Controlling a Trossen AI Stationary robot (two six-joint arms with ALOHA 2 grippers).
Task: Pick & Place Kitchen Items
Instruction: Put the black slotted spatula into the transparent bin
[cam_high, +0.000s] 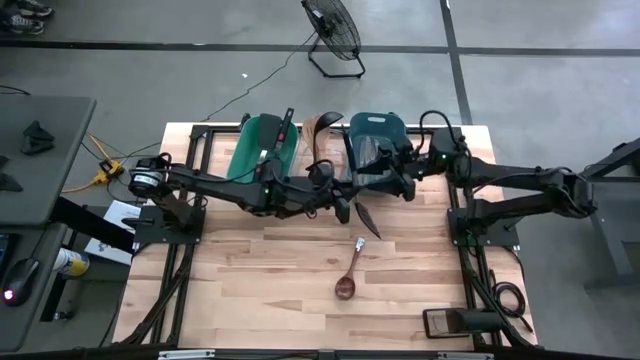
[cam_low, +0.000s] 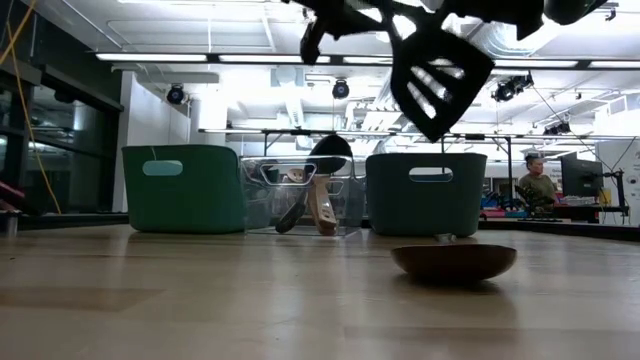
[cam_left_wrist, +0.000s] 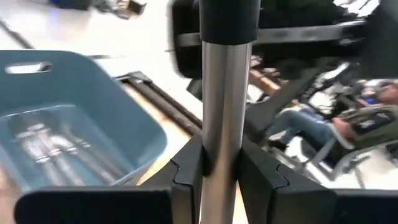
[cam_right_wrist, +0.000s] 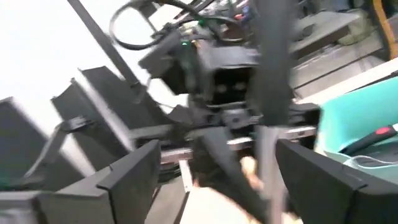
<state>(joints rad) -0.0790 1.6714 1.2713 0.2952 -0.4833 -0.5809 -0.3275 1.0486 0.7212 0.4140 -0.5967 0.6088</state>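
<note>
Left gripper is clamped on the silver shaft of the black slotted spatula; both fingers press against the metal. From the high view I put this gripper mid-table, just near of the bins, with the spatula hanging off it, blade pointing toward the near-right. In the low view the spatula head is up in the air, well clear of the table.

Right gripper has its fingers spread wide. A blurred dark-and-silver handle runs through the gap and I see no contact with either finger. In the high view it sits just right of the left gripper, at the near edge of the blue bin.

Other items:
- wooden spoon lies flat on the table, near of both grippers, bowl toward the near edge; the low view shows the bowl resting on the wood.
- silver cutlery is in the blue bin.
- clear bin is between the green bin and the blue one; it holds a black ladle and wooden pieces.
- red-handled utensil is in the green bin.

There is a person seated in the room at far right, away from the table.
</note>
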